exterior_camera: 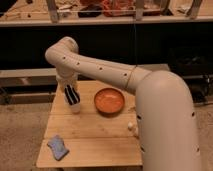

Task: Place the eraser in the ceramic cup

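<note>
Camera view: tool (72, 96) over table (95, 134) back-left, open or closed cannot tell; arm (160, 115) hides table right edge.

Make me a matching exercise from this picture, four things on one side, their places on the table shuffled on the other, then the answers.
1 tool
2 orange bowl
3 blue cloth
4 small white object

A front left corner
B right edge
C over the back left
D middle

Pairs: 1-C, 2-D, 3-A, 4-B
</note>
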Robot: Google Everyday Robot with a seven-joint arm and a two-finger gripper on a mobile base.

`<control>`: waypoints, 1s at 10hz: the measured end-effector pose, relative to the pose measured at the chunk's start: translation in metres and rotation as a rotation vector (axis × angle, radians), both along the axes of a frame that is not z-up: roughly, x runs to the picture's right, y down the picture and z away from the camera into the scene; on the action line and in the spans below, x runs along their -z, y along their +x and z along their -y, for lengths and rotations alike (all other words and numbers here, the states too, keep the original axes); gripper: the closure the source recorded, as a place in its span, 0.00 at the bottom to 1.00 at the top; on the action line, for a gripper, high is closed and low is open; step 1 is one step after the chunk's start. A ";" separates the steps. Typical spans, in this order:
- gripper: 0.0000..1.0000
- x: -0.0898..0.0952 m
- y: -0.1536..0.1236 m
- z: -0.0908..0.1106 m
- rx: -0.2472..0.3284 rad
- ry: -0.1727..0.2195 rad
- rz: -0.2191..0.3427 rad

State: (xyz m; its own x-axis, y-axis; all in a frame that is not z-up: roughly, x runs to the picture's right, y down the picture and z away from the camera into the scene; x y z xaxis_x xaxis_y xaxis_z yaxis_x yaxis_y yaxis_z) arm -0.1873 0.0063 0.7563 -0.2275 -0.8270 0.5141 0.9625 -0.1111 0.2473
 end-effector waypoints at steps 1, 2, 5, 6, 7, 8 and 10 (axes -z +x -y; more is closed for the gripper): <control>0.99 -0.003 0.002 0.000 -0.011 -0.007 -0.002; 0.99 -0.004 0.003 -0.001 -0.019 -0.012 -0.001; 0.99 -0.007 0.005 -0.004 -0.028 -0.027 -0.003; 0.99 -0.008 0.005 -0.006 -0.029 -0.031 -0.004; 0.99 -0.010 0.006 -0.007 -0.030 -0.037 -0.008; 0.99 -0.012 0.007 -0.008 -0.031 -0.042 -0.012; 0.99 -0.014 0.007 -0.010 -0.027 -0.049 -0.022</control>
State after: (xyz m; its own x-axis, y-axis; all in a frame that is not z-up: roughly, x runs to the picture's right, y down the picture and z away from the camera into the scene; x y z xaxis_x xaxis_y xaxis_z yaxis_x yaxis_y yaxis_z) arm -0.1806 0.0165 0.7701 -0.1932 -0.8063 0.5590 0.9704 -0.0728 0.2303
